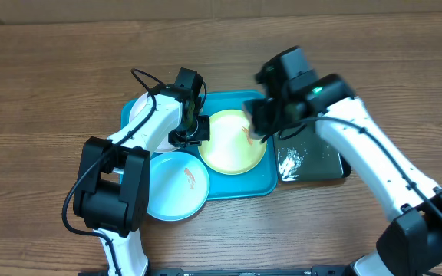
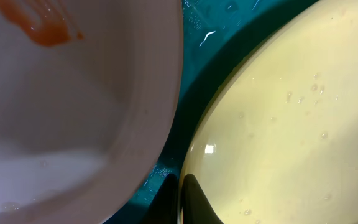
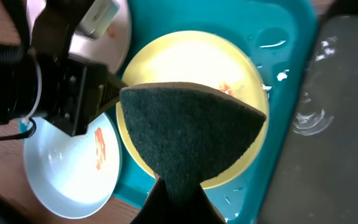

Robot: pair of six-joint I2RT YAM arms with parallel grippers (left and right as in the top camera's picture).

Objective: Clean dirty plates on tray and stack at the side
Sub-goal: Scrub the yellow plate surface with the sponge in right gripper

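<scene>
Item, closest to the right wrist lens: dark green scouring pad, fan-shaped, clamped at its narrow end in the right tool. It is held over the right half of the lime green plate. It is clear of the plate.

Item: wood-grain tabletop, carrying everything listed.

Item: white plate, in the far left corner of the tray and partly hidden under the left arm. One orange-red smear on its inner face.

Item: light blue plate, at the near left corner of the tray, overhanging the near rim. One orange-red streak near its middle.

Item: left tool, between the white and lime green plates. Its fingers are closed on the left rim of the lime green plate, one tip on either side of the edge.

Item: lime green plate, in the right half of the tray, wet with droplets. A small orange-red mark sits beside the pad's upper edge.

Item: tray, teal-blue, wet and glinting around the plates.

Item: black basin, just beside the tray's right rim, with water glints inside.
</scene>
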